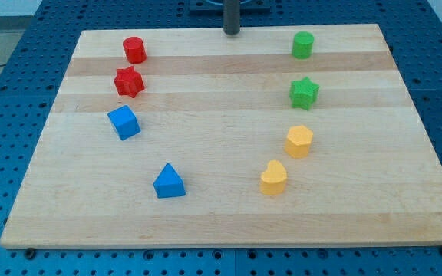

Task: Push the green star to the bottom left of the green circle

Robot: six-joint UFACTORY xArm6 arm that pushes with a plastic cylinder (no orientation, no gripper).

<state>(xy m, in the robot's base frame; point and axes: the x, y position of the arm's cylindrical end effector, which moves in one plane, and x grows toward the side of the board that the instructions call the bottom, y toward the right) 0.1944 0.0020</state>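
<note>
The green star (pixel 304 93) lies on the wooden board at the view's upper right. The green circle (pixel 303 45) stands directly above it, near the board's top edge, with a gap between them. My tip (pixel 231 32) rests at the top edge of the board near the middle, to the left of the green circle and up and left of the green star. It touches no block.
A yellow hexagon (pixel 299 141) and a yellow heart (pixel 274 178) lie below the green star. A red circle (pixel 134 50), a red star (pixel 129 81), a blue cube (pixel 123 122) and a blue triangle (pixel 169 182) stand on the left half.
</note>
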